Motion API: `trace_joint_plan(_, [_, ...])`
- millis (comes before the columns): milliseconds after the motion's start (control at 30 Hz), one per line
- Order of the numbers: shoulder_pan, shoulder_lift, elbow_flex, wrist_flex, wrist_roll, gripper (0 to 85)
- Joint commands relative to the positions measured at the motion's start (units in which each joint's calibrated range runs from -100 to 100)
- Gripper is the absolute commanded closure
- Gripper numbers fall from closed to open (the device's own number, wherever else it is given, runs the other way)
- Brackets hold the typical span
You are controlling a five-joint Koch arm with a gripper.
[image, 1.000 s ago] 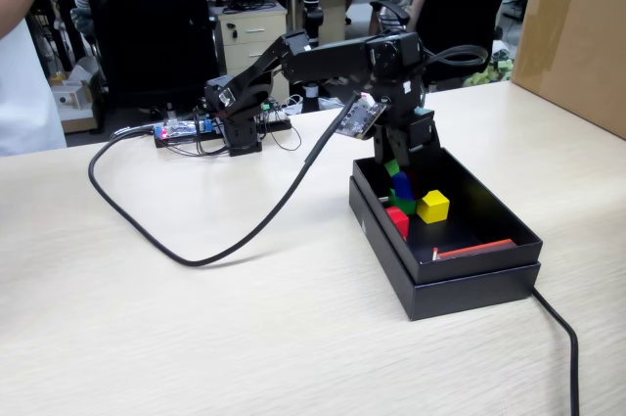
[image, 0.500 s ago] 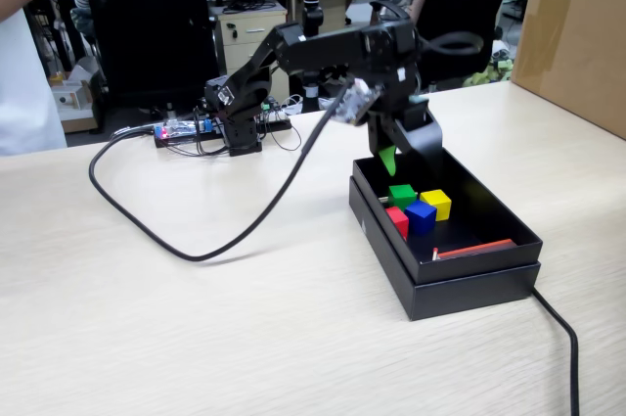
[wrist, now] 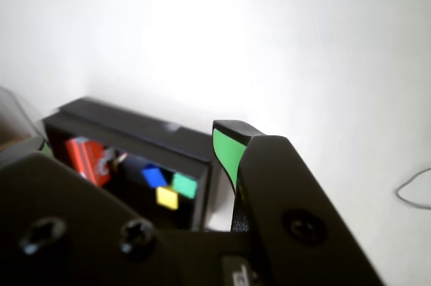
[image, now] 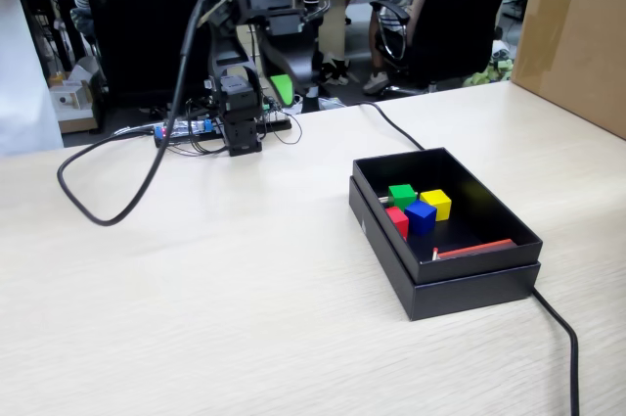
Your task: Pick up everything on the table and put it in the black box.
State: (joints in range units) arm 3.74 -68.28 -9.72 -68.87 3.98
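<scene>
We see the arm pulled back off the box (image: 489,225) in the last second: it was reaching over the box with the blue cube (image: 421,215) in the mix, now it's folded up high over its base at the far side of the bench (image: 245,299). Blue now sits in the box, touching the red cube (image: 398,220), with the green cube (image: 402,195) and yellow cube (image: 436,203) just behind them. So all four are in, nothing loose left on the bench that we can spot; we judge the task done, arm heading home. Pincer (image: 281,86) holds nothing we can see, and it's spread wide: in the fixed view only the green-faced tip shows against clutter, but in the wrist view both jaws show, well apart. Wrist view is badly overexposed, bench washes to white, box (wrist: 135,131) and cubes are blurry blobs; red there could be the cube or the red stick (image: 474,248) lying along the near wall. Black cable (image: 117,191) loops across the bench, well apart from the box.
</scene>
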Motion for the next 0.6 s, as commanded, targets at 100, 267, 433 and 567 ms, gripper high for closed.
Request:
trace_joint_plan(100, [-3.03,-30.34,-37.79,24.08,0.54,34.2])
trace_joint_plan(267, [-5.03,-31.72,-53.2,32.29,0.44,33.5])
trace_joint_plan(433, [-5.27,-31.72,-62.26,41.79,0.15,33.4])
trace_joint_plan(567, [-4.05,-31.72,-67.7,47.92,0.15,34.1])
